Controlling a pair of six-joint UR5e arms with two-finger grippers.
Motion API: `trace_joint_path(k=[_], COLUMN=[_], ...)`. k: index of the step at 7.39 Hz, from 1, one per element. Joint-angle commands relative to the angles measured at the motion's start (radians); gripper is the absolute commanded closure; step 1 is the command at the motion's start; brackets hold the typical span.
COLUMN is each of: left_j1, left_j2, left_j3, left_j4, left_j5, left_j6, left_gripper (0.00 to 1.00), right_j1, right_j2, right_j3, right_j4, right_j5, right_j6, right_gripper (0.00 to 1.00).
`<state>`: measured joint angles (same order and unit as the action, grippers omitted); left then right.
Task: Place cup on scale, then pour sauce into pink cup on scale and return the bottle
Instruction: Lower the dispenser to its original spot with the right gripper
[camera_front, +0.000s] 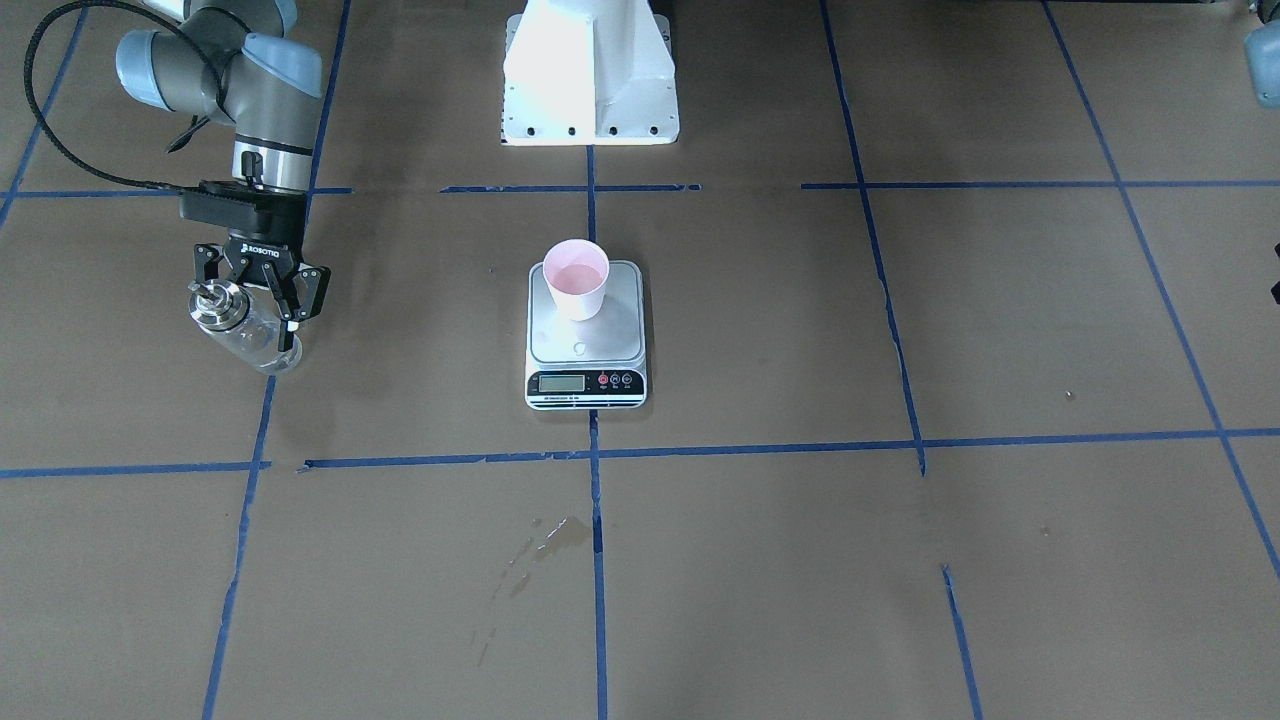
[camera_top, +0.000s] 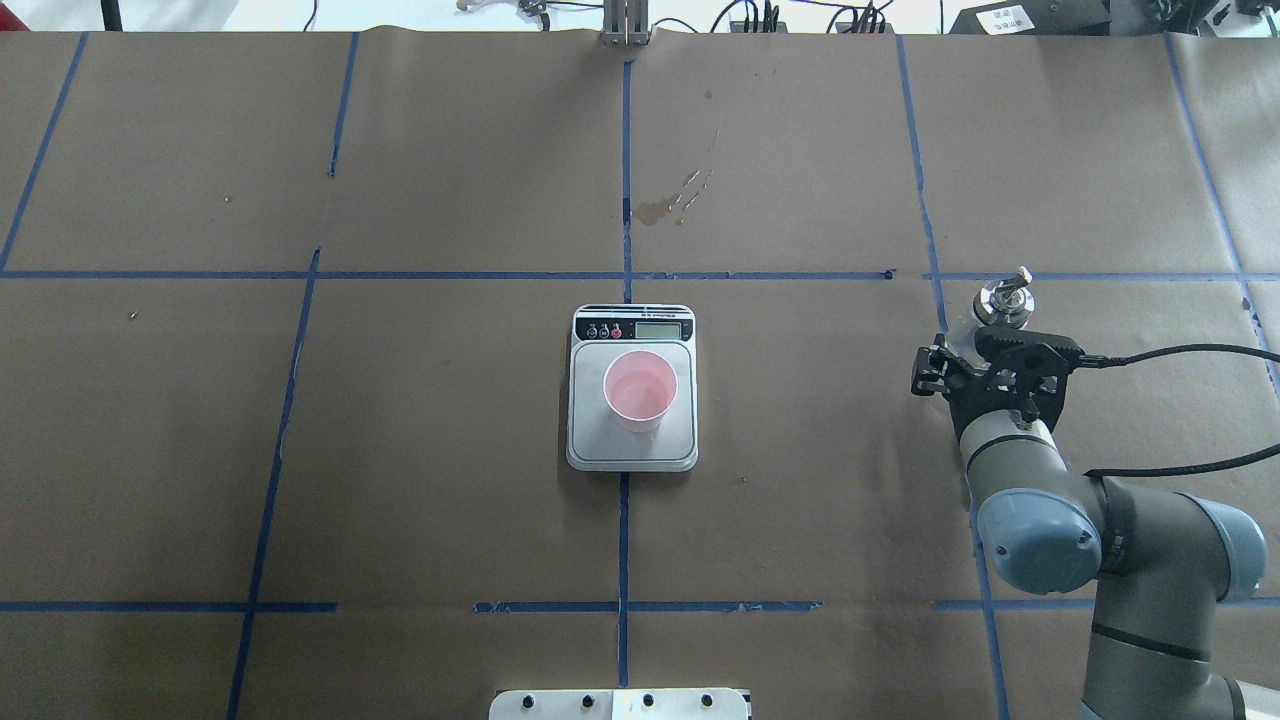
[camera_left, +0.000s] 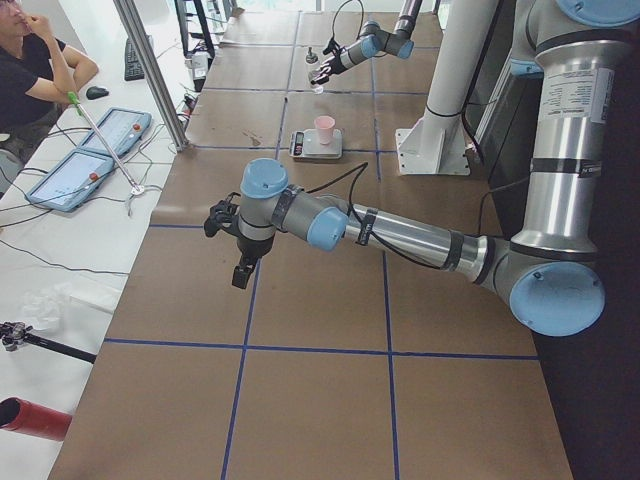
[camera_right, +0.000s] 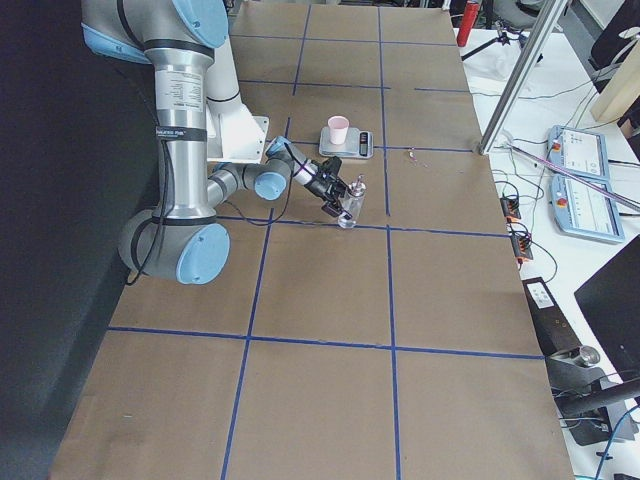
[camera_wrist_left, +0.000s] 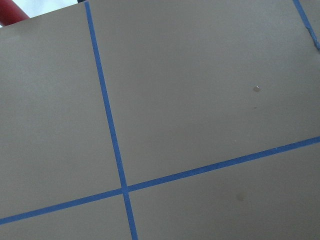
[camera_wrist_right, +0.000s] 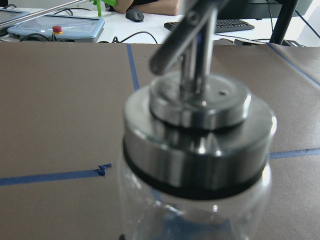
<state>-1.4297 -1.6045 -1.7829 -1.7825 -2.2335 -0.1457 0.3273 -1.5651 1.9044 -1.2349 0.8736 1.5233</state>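
Note:
The pale pink cup (camera_front: 576, 280) stands upright on the grey plate of the scale (camera_front: 586, 345) at the table's middle; both also show in the overhead view, cup (camera_top: 640, 388) and scale (camera_top: 632, 450). The clear glass bottle (camera_front: 238, 328) with silver collar and spout is held tilted above the table at the robot's right side. My right gripper (camera_front: 250, 318) is closed on the bottle. The right wrist view is filled by the bottle's collar (camera_wrist_right: 197, 145). My left gripper (camera_left: 240, 262) hangs over bare table far to the left; it is open.
The robot's white base (camera_front: 590, 75) stands behind the scale. A dried stain (camera_front: 545, 545) marks the paper on the operators' side. An operator (camera_left: 30, 70) sits at the side table with tablets. Blue tape lines cross the brown table.

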Motion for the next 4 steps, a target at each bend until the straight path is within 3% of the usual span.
trace_joint_path(k=[1, 2, 4], left_j1=[0.002, 0.002, 0.002], left_j2=[-0.002, -0.002, -0.002], left_j3=[0.0, 0.0, -0.001], left_j4=[0.0, 0.0, 0.0], left_j5=[0.0, 0.0, 0.0], left_j6=[0.0, 0.0, 0.0], left_gripper=[0.0, 0.0, 0.0], right_j1=[0.001, 0.001, 0.001], right_j2=[-0.001, -0.001, -0.001], right_j3=[0.001, 0.001, 0.008], right_j4=[0.002, 0.002, 0.002], right_j5=[0.001, -0.001, 0.008], right_j6=[-0.002, 0.0, -0.003], right_gripper=[0.25, 0.03, 0.0])
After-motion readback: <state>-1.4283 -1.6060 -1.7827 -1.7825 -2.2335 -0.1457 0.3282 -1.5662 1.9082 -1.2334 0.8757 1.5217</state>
